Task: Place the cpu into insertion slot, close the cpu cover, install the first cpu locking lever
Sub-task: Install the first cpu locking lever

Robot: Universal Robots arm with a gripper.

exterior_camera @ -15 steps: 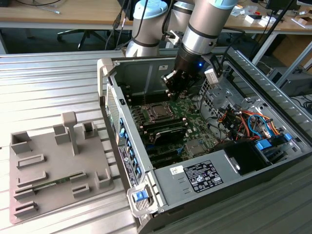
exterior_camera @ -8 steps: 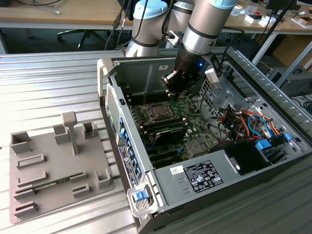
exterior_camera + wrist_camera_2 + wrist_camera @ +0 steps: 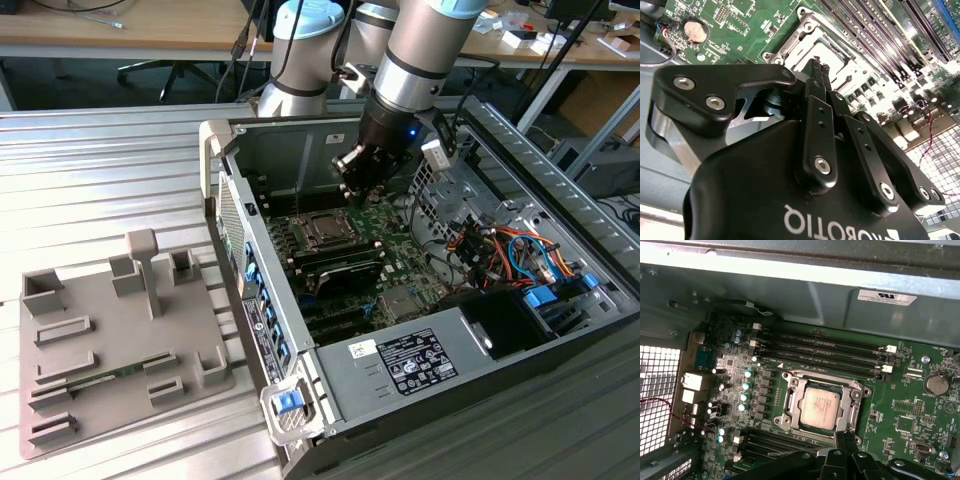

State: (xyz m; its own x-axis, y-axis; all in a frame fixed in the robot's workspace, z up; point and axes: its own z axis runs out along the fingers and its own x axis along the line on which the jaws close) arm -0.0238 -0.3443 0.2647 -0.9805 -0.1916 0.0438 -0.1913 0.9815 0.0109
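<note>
Exterior view first: white stickers with dark print sit on the grey power supply [image 3: 425, 360] at the near end of the open computer case [image 3: 560, 170], their writing too small to make out, and a white label [image 3: 886, 296] on the grey case wall in the first wrist view is equally unreadable. White lettering runs across the gripper's black body in the second wrist view. The cpu [image 3: 819, 407] is a small square chip with a pale silvery top face bearing faint print; it lies flat inside the insertion slot [image 3: 856, 416], on the green motherboard [image 3: 905, 410] just beside the long memory slots [image 3: 825, 347]. The cpu cover [image 3: 798, 409] — a silvery metal frame with a square cut-out — lies down flat around the chip, its rim framing all four sides. The gripper [image 3: 816, 67] hangs just above the socket's edge, its black fingers [image 3: 819, 87] drawn together with no visible gap at the tips and nothing seen between them. Whether the tips touch the cover or the slot I cannot tell. In the exterior view the gripper [image 3: 358, 185] hovers over the socket, inside the case, while a grey fixture tray [image 3: 100, 400] rests on the ribbed table to the exterior view's left.
</note>
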